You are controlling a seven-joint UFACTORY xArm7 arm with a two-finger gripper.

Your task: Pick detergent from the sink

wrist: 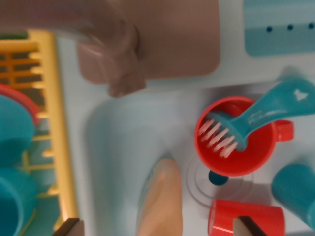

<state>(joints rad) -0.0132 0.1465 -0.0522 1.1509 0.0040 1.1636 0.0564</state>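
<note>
Below the faucet (115, 59), a smooth, rounded peach detergent bottle (160, 199) lies.

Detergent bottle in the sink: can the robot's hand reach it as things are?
Probably yes. The detergent bottle lies uncovered below the open hand, between its fingers. The red cup beside the finger at the wrist view's right might get bumped.

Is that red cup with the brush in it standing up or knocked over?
Upright. The red cup shows its round open mouth to the camera above, and the teal brush rests inside, bristles down in it.
</note>
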